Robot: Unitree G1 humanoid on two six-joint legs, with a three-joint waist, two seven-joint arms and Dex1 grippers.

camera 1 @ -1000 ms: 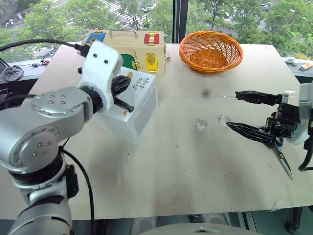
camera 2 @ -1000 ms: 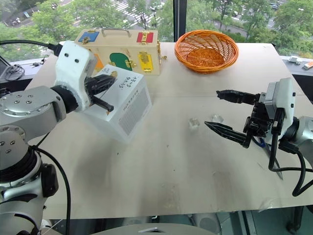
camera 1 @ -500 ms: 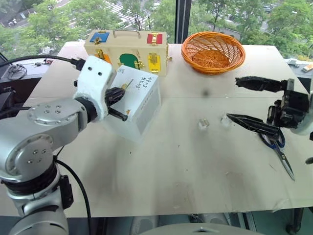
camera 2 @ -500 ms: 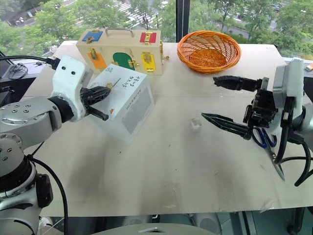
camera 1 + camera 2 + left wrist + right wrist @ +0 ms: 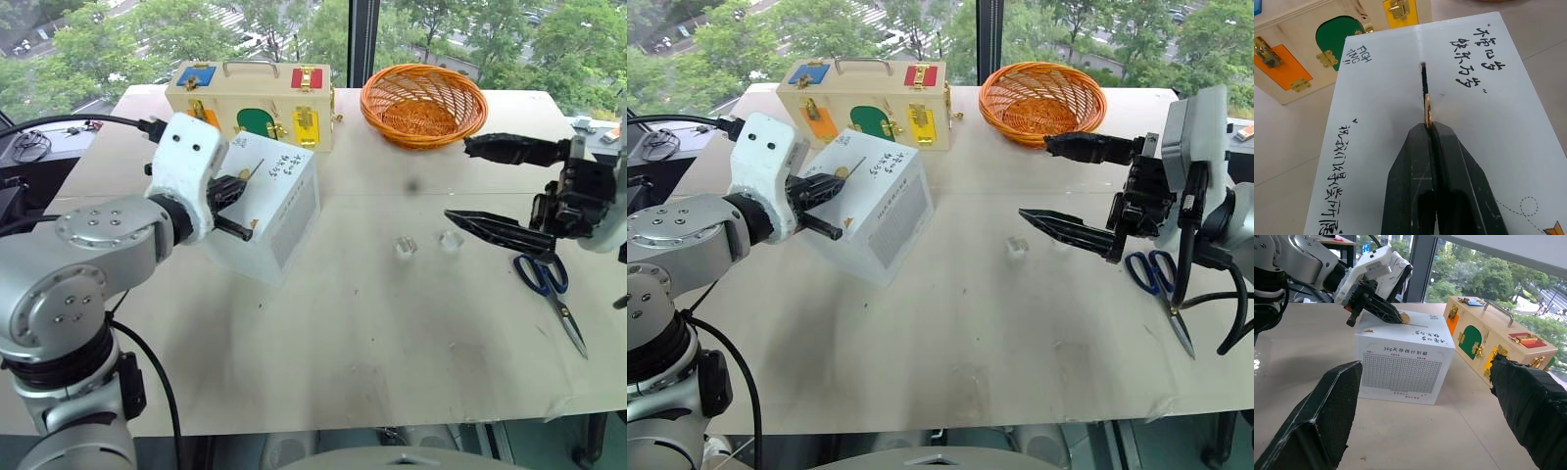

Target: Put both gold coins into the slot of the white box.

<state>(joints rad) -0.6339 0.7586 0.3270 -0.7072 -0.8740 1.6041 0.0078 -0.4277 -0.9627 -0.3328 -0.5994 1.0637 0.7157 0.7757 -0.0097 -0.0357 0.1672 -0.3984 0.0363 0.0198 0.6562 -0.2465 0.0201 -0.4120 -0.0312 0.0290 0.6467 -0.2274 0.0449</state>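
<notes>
Since a second ago the right end effector (image 5: 1058, 186) has lifted clear of the scissors (image 5: 551, 294), which now lie bare on the tabletop (image 5: 372, 323), while the left end effector (image 5: 1428, 126) has hardly shifted over the white box (image 5: 266, 206). The left one is pressed together on a gold coin (image 5: 1427, 108), held on edge with its lower rim at the near end of the slot (image 5: 1423, 81); the right one hangs spread wide and empty above the tabletop, well apart from the box. The step in hand looks like feeding this coin into the slot. The next move likely calls for keeping the coin in line with the slit, easing it further in, then letting go. I cannot make out a second coin; two small clear holders (image 5: 405, 246) sit between box and scissors.
</notes>
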